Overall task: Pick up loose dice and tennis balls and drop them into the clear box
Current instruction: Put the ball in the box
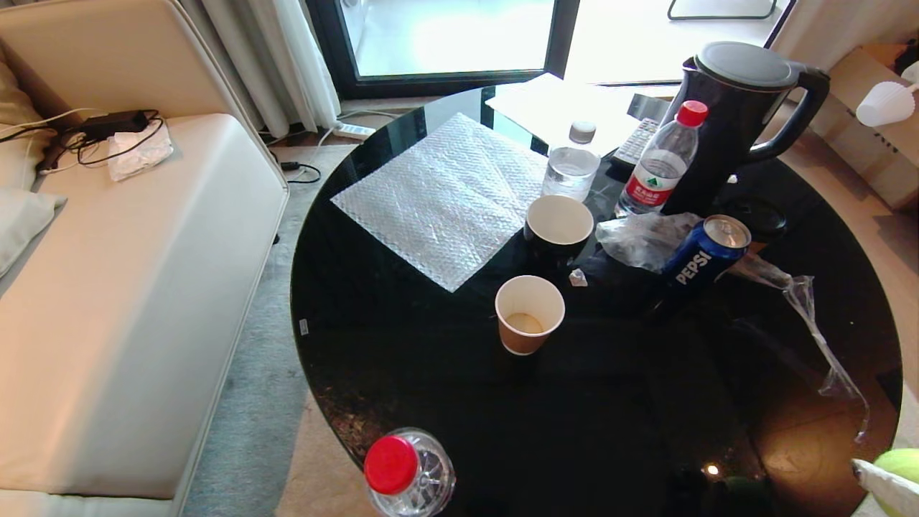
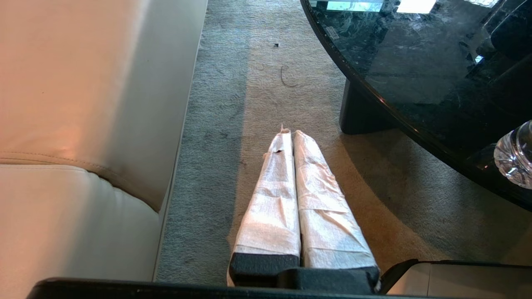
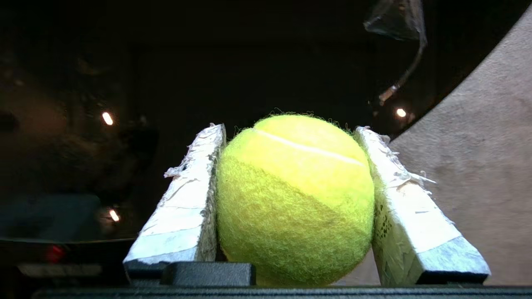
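1. Between the two white-wrapped fingers (image 3: 183, 199) of your right gripper (image 3: 291, 133) sits a tennis ball (image 3: 295, 199), clamped on both sides.
2. From the head camera you see that ball and one fingertip only at the lower right corner, at the near edge of the round black table (image 1: 402, 373).
3. Your left gripper (image 2: 291, 133) hangs over the carpet (image 2: 232, 83) between the sofa (image 2: 83, 104) and the table, its fingers pressed together on nothing.
4. On the table stand two paper cups (image 1: 530, 314), a Pepsi can (image 1: 707, 255), water bottles (image 1: 662, 171), a black kettle (image 1: 739, 122) and a sheet of bubble wrap (image 1: 445, 197).
5. You see neither dice nor clear box in any view.
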Available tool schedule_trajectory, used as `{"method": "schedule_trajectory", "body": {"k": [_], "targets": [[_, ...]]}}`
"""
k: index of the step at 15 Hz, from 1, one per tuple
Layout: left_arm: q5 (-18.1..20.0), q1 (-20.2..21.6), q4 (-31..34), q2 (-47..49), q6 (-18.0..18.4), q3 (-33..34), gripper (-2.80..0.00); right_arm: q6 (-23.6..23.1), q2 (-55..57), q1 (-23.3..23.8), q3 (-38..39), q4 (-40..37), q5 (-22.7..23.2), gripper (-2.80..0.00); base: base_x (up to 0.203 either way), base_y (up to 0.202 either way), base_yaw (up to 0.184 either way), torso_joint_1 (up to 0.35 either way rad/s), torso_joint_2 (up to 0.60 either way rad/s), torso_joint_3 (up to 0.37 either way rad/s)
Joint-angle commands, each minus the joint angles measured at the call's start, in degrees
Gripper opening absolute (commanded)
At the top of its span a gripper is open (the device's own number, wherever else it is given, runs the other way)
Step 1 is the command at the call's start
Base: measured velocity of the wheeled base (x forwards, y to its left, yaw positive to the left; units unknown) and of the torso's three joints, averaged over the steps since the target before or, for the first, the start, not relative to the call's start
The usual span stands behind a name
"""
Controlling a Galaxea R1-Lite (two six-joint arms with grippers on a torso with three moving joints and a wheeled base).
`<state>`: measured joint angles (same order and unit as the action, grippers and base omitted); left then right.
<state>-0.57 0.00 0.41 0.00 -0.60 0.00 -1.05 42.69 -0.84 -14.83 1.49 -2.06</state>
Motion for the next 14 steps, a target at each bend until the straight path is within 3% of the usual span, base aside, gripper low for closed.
{"method": "schedule_trajectory", "body": {"k": [1, 7, 14], "targets": [[0.0, 0.0, 0.0, 0.0, 0.0, 0.1, -2.8, 2.2, -10.9, 0.1, 3.1, -0.2, 0.5, -2.8, 0.0, 0.0, 0.0, 0.0, 0.0, 0.0], [0.0, 0.0, 0.0, 0.0, 0.0, 0.1, -2.8, -1.7, -30.9, 2.4, 13.4, -3.5, 1.7, -2.8, 0.0, 0.0, 0.0, 0.0, 0.0, 0.0], [0.0, 0.0, 0.0, 0.0, 0.0, 0.1, -2.8, -1.8, -42.8, 0.9, 14.6, -2.5, 2.2, -2.8, 0.0, 0.0, 0.0, 0.0, 0.0, 0.0]]}}
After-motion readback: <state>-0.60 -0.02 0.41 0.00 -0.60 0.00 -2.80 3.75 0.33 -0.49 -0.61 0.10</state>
